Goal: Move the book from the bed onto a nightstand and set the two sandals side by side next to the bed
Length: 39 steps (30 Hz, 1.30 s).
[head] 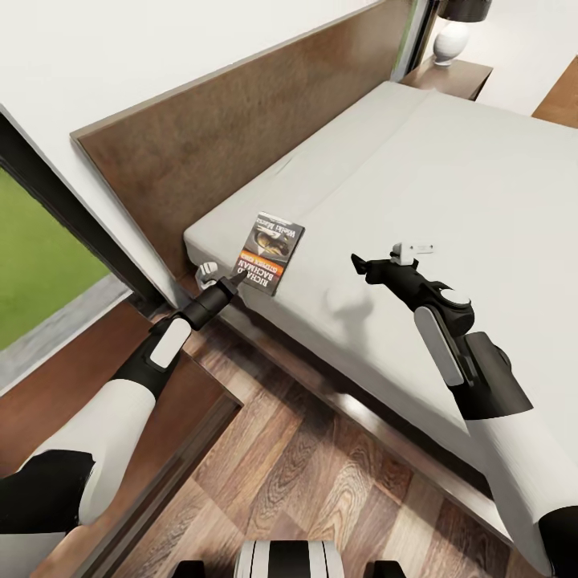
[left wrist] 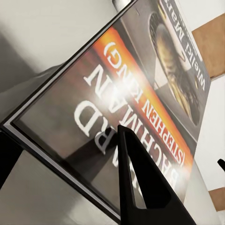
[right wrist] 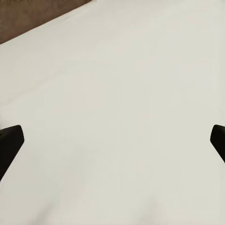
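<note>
The book is at the near left corner of the bed, tilted up off the mattress, its lower edge pinched in the left gripper. In the left wrist view one dark finger lies across the glossy cover, so the gripper is closed on the book. It looks like a thin, light paperback: stiff enough to carry by one edge, though the slick cover may slip or the pages sag, so a deeper hold near the spine seems safer. The right gripper hovers over bare mattress with its jaws spread wide, empty. A nightstand with a lamp stands at the far right.
</note>
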Available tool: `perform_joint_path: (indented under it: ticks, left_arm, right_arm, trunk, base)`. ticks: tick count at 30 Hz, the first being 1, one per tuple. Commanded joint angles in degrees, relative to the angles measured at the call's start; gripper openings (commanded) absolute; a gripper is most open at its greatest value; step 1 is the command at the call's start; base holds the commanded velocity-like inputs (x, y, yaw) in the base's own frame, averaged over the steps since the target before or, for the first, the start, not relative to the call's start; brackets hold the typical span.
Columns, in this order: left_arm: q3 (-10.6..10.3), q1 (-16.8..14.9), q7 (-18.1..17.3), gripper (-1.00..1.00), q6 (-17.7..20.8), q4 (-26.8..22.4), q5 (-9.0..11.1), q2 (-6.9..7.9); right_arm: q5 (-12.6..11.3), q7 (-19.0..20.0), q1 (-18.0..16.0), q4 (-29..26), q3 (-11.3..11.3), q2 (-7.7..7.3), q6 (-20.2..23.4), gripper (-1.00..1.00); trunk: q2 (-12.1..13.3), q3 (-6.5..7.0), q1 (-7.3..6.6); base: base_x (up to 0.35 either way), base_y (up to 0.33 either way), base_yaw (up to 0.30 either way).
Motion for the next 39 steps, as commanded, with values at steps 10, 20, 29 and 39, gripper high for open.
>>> perform_joint_path:
  ticks: [10, 20, 29, 39]
  left_arm:
    - [-0.1, 0.0, 0.0, -1.00, 0.4, 0.0, 0.6, 0.05]
    - [-0.1, 0.0, 0.0, -1.00, 0.5, -0.1, 0.7, 0.05]
    - [-0.1, 0.0, -0.6, -1.00, 0.4, -0.1, 0.7, 0.05]
    - [-0.1, 0.0, -1.2, -1.00, 0.4, 0.0, 0.6, 0.05]
  right_arm:
    - [-0.3, -0.3, 0.0, -0.1, 0.1, -0.05, 0.2, 1.00]
    - [-0.3, -0.3, 0.0, -0.1, 0.2, -0.05, 0.1, 1.00]
    - [-0.3, -0.3, -0.1, -0.1, 0.2, -0.05, 0.1, 1.00]
    - [-0.2, -0.5, 0.0, 0.0, 0.1, -0.03, 0.2, 1.00]
  trunk:
    - [0.0, -0.73, -0.01]
    - [0.0, -0.63, -0.01]
    - [0.0, 0.18, -0.01]
    - [0.0, 1.12, -0.01]
  base:
    - [0.000, 0.000, 0.000]
    - [0.000, 0.000, 0.000]
    - [0.000, 0.000, 0.000]
    - [0.000, 0.000, 0.000]
